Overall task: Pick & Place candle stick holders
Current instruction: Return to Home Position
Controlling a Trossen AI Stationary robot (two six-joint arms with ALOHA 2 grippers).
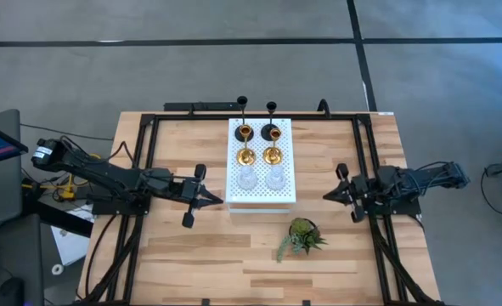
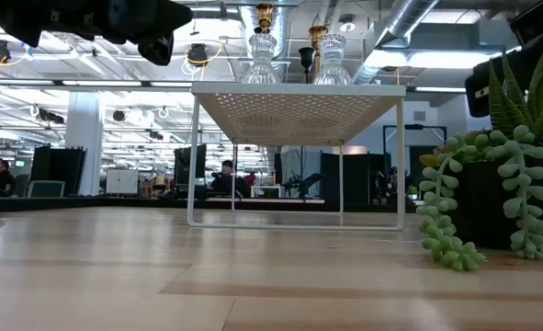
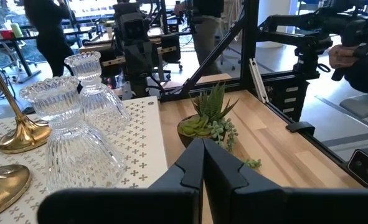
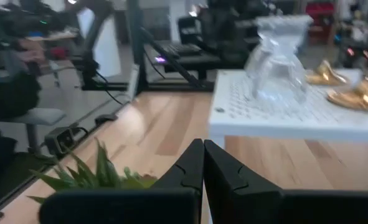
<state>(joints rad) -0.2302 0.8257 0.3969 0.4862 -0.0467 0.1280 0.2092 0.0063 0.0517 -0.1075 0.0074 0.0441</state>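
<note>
All six candle holders stand upright on the white perforated shelf [image 1: 261, 197] at the middle of the table [image 1: 234, 255], in two columns of three. The black holders [image 1: 244, 132] are at the far end, the gold holders [image 1: 245, 156] in the middle, and the glass holders [image 1: 246, 178] nearest the front edge. Each row pairs one material. The placing work appears complete.

The left tool [image 1: 217, 201] is stationed off the shelf's front left corner and the right tool [image 1: 327, 195] off its right side. Both are apart from the shelf. In both wrist views the fingers are pressed together with nothing between them. Judgement: empty, closed tools held clear of the shelf suit a rest posture, since no holder remains on the table.

A small green plant [image 1: 301, 236] sits on the table in front of the shelf. The table is pale wood planking inside a black frame [image 1: 140, 170]. Beyond it lies an open workroom with exposed ceiling ducts, where a person [image 2: 225, 177] sits at a desk.
</note>
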